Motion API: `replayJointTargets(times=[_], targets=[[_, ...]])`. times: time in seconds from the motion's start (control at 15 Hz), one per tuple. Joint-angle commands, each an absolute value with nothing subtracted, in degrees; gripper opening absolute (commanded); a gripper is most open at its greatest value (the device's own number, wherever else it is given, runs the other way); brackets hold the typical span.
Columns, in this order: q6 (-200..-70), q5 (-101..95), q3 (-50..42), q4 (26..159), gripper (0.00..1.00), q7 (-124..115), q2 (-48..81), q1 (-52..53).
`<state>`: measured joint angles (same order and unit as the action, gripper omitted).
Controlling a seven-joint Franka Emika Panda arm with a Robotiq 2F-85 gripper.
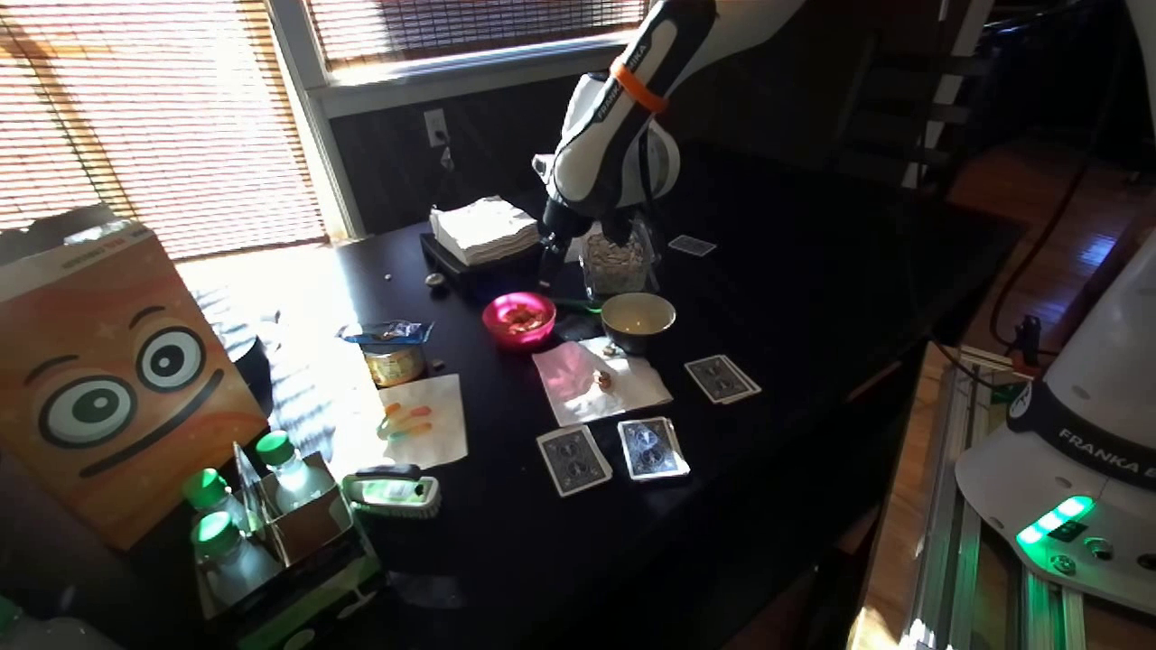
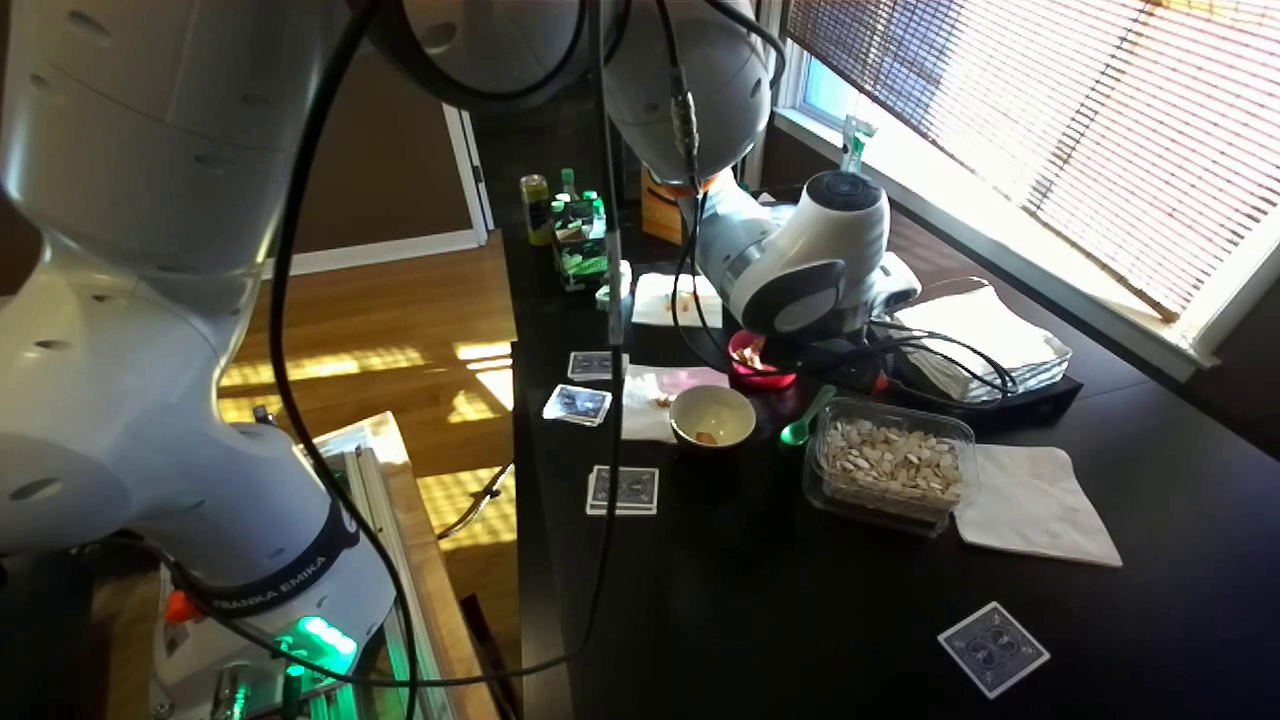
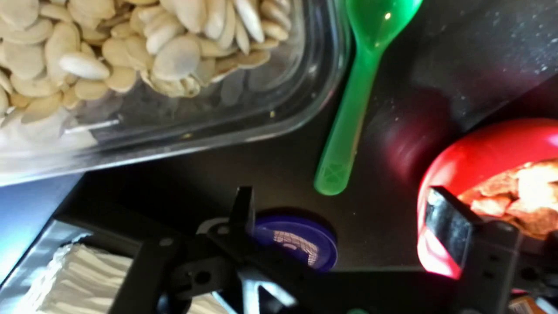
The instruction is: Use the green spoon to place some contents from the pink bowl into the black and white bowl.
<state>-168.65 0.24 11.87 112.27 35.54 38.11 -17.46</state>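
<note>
End effector (image 3: pixel 346 213) sits over the surface (image 2: pixel 750 600), fingers (image 3: pixel 449 226) wide apart and empty. In the wrist view one finger overlaps the pink bowl (image 1: pixel 521 342); touching or not, can't tell. Under the fingers, a round purple lid (image 3: pixel 296 237), partly hidden. Green spoon (image 3: pixel 351 113) lies loose on the surface, handle end toward the end effector, head just beside a corner of the clear tub (image 3: pixel 283 123) of pale seeds (image 2: pixel 890 455). The pink bowl stands upright near the spoon's handle, reddish-brown chunks (image 3: pixel 510 205) in it (sun hits them hard). Black and white bowl (image 2: pixel 712 408), upright in both exterior views, is near the pink one, closer to the surface's robot-side edge; a small orange-brown piece (image 2: pixel 706 438) lies inside. Just beside both bowls, a flat white napkin (image 1: pixel 578 404) with bits (image 1: pixel 603 379) on it. Playing cards (image 2: pixel 578 405) lie in three groups toward the robot-side edge, and a single card (image 2: pixel 994 649) well apart from them. Stacked napkins (image 2: pixel 990 335) in a black holder (image 2: pixel 1045 408) by the window-side edge; in an exterior view the carton (image 2: pixel 583 262) of green-capped bottles (image 2: pixel 590 207) stands near the far robot-side corner.
</note>
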Motion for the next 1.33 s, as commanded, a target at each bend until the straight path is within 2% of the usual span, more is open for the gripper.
replayJointTargets(times=[0.0, 0.33, 0.53, 1.0, 1.27], targets=[[-170.11, -0.97, 12.27, 112.86, 1.0, 33.5, 36.01, -17.73], [-168.72, -1.15, 9.15, 115.82, 1.0, 28.2, 29.53, -15.26], [-164.48, -2.03, 3.81, 118.36, 1.0, 20.85, 24.02, -10.92], [-139.12, 6.79, 5.55, 119.5, 1.0, 20.06, 14.19, -10.27], [-136.27, 7.34, 3.99, 121.33, 1.0, 15.94, 10.68, -7.66]])
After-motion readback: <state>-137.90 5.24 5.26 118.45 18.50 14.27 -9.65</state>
